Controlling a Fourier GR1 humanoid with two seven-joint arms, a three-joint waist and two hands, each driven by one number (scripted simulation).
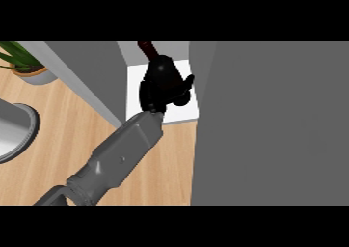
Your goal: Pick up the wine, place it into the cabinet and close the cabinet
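Note:
The wine bottle (145, 48) shows only as a dark red neck poking out above my left hand (162, 87); the rest of it is hidden by the hand. My left hand is shut on the bottle, with the thumb sticking out to the right. It hangs over the white floor (183, 111) inside the open cabinet, and its grey forearm runs in from the lower left. A large grey cabinet door (277, 120) stands open and fills the right side of the view. My right hand does not show.
A grey cabinet side panel (85, 82) slants down left of the opening. A potted green plant (24, 65) stands at the far left on the wooden counter (71, 125). A round metal vessel (6, 135) sits at the left edge.

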